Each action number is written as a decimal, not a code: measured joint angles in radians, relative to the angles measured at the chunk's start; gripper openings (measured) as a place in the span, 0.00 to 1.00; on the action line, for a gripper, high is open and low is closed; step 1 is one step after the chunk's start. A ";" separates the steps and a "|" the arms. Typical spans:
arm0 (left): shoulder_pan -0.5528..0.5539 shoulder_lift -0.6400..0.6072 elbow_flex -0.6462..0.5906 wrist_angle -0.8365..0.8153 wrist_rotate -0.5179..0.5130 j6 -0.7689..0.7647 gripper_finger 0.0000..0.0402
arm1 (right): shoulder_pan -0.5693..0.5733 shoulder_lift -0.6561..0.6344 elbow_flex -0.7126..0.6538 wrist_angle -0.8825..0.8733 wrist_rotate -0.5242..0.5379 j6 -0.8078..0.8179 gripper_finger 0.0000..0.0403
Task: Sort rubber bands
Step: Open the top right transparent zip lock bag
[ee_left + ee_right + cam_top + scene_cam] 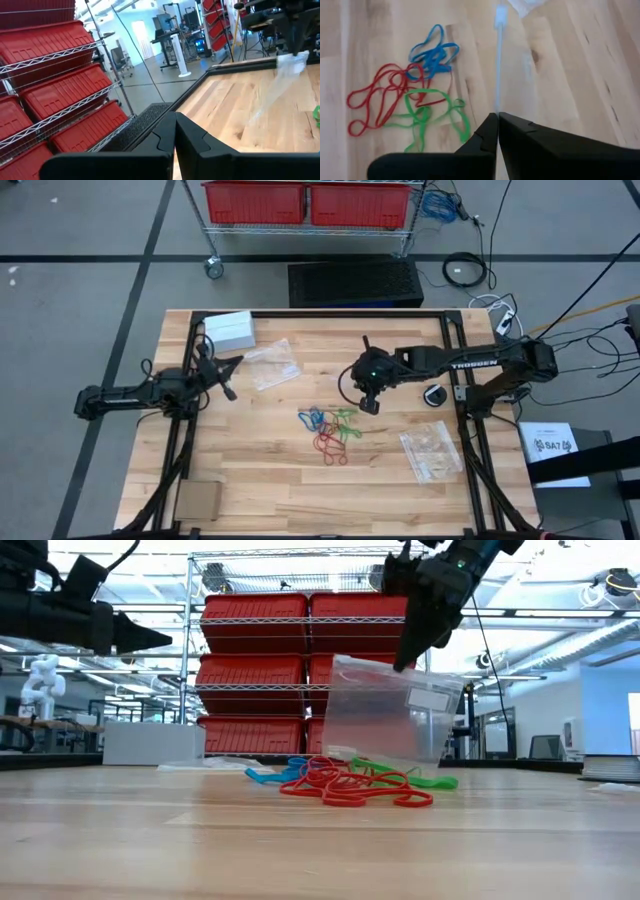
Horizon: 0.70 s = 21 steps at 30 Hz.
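A: What is the right gripper (370,402) doing over the centre of the high view?

B: It is hanging just above the rubber bands (330,431), fingers pressed fully together, and it is pinching the edge of a clear plastic bag (390,712). In the low view the bag is dangling from it, its lower edge near the table behind the pile.

A: Why hold it there?

B: Probably so the bag is sitting right beside the bands, ready to take one colour.

A: And the bands?

B: They are lying in one loose tangle just below centre of the high view: blue at its upper left, green to the right, red underneath, all overlapping, none sorted yet.

A: The left gripper (222,376)?

B: It is waiting at the left of the high view, closed on nothing, keeping clear of a second bag (272,363) beside it. A third bag (432,451) is lying at lower right.
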 joint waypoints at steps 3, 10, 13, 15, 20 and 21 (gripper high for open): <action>0.000 0.000 0.000 0.055 0.007 -0.014 0.03 | -0.001 0.000 0.000 0.019 -0.022 -0.029 0.00; 0.000 0.000 0.000 0.212 0.068 -0.207 0.03 | -0.006 0.002 0.001 0.103 -0.026 -0.082 0.00; 0.000 0.001 0.000 0.221 0.066 -0.219 0.03 | -0.006 0.002 0.001 0.115 -0.026 -0.092 0.00; 0.000 0.002 0.000 0.203 0.046 -0.219 0.03 | -0.006 0.002 0.001 0.123 -0.025 -0.096 0.00; 0.000 0.002 0.000 0.137 0.041 -0.268 0.03 | -0.006 0.002 0.001 0.137 -0.024 -0.099 0.00; 0.000 0.002 0.000 0.127 0.042 -0.288 0.03 | -0.006 0.002 0.001 0.138 -0.023 -0.102 0.00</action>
